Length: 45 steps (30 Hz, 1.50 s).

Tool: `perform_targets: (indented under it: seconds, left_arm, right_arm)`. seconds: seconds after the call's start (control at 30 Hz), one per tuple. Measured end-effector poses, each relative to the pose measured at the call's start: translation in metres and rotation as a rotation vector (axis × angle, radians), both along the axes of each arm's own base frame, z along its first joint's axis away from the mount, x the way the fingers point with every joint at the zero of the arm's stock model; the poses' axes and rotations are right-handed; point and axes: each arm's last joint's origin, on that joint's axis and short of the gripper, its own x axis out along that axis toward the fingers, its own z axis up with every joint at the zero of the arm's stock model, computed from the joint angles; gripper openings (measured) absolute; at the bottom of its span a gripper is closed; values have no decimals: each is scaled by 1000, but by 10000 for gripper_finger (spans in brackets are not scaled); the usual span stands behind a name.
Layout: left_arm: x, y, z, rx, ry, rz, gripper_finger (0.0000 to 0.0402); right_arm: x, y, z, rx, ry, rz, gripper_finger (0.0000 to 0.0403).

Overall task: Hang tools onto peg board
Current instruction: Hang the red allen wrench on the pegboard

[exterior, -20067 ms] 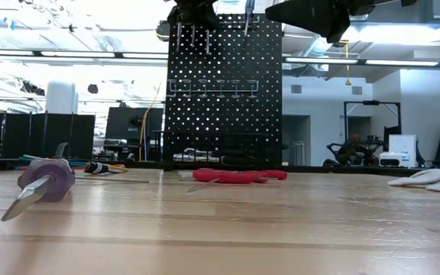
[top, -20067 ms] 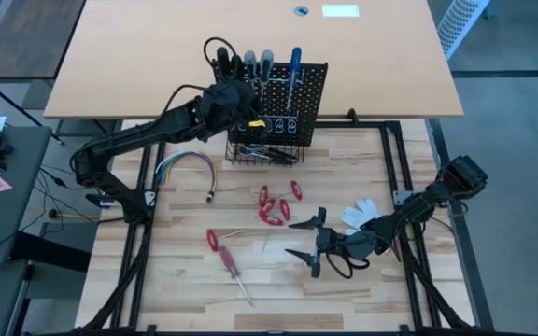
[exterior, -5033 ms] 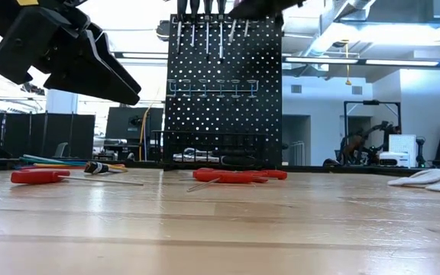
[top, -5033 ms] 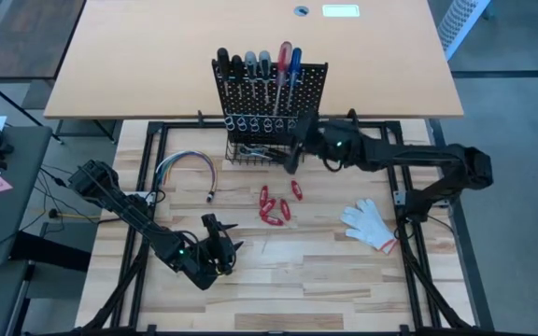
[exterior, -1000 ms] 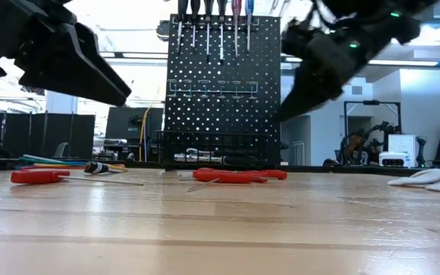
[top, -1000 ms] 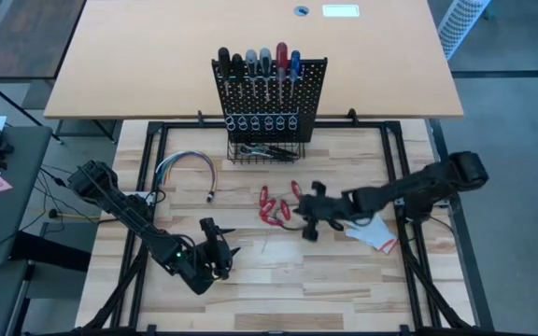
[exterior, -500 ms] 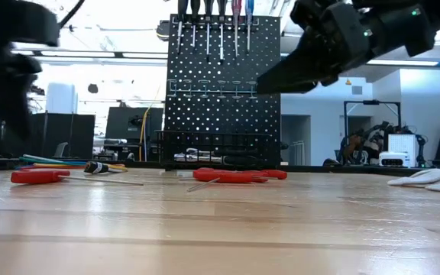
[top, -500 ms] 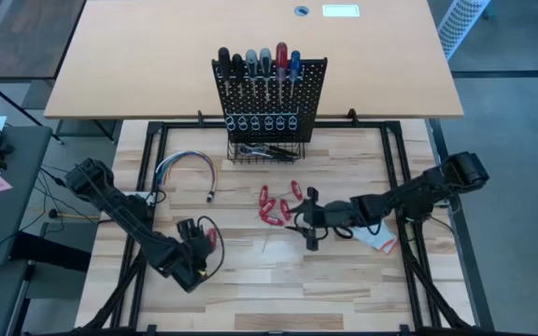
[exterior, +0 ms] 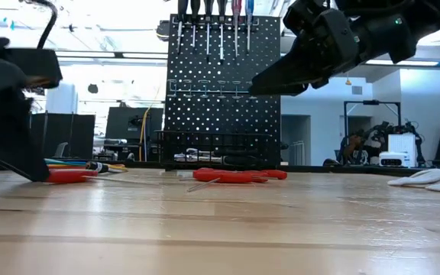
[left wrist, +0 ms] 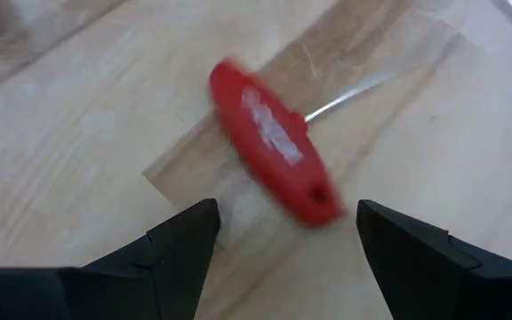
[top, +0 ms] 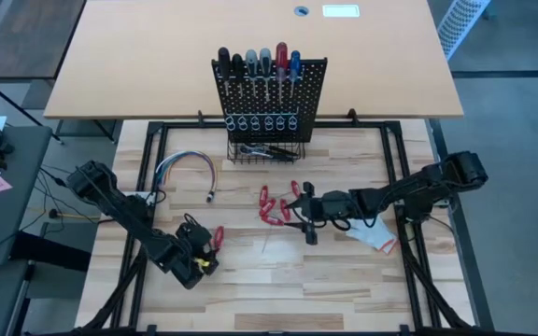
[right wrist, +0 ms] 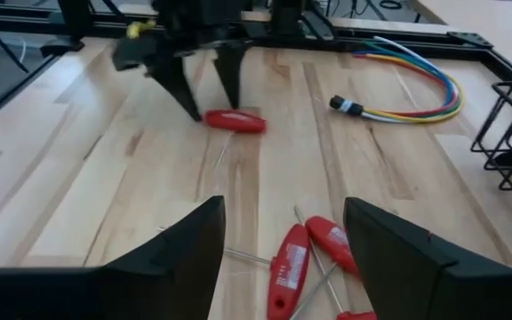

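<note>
The peg board (top: 271, 86) stands at the table's far side with several screwdrivers hanging in its top row. A red T-handled screwdriver (left wrist: 272, 140) lies flat on the table near the front left. My left gripper (left wrist: 287, 222) is open, low over the table, with a finger on either side of that handle's near end and touching nothing. My right gripper (right wrist: 287, 236) is open above the table's middle, just right of several red-handled tools (top: 274, 205) lying in a loose pile.
A bundle of coloured wires (top: 187, 166) lies at the left back. A white glove (top: 372, 229) lies right of my right gripper. The board's black wire basket (top: 264, 154) holds dark tools. A thin shaft (top: 267, 245) sticks out over the wood from a red handle in the pile.
My left gripper has sunk toward the table, rolled about its own axis, and come to stand over the red T-handled screwdriver, and has opened. My right gripper has turned a little, its fingers still toward the table's left.
</note>
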Motion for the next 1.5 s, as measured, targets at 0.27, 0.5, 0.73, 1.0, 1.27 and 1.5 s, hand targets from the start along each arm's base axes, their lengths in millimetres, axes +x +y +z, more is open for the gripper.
perform_targets:
  seconds: [0.27, 0.5, 0.73, 1.0, 1.27, 1.5]
  left_arm:
    - [5, 5, -12, 134, 40, -23, 256]
    - [2, 12, -9, 302, 196, -140, 250]
    - [-2, 17, -15, 465, 292, -337, 248]
    - [-1, 28, -29, 457, 227, -352, 224]
    - [5, 35, -38, 433, 135, -423, 123]
    - [27, 38, -31, 402, 52, -515, 73]
  right_arm:
    - [-2, 12, 0, 30, -4, 28, 234]
    - [-3, 20, 0, 60, -2, 44, 234]
    - [-4, 24, 0, 85, 2, 47, 234]
    - [-5, 28, 0, 104, 8, 55, 234]
    - [-5, 29, 0, 118, 8, 62, 234]
    - [4, 37, -11, 138, 44, 135, 234]
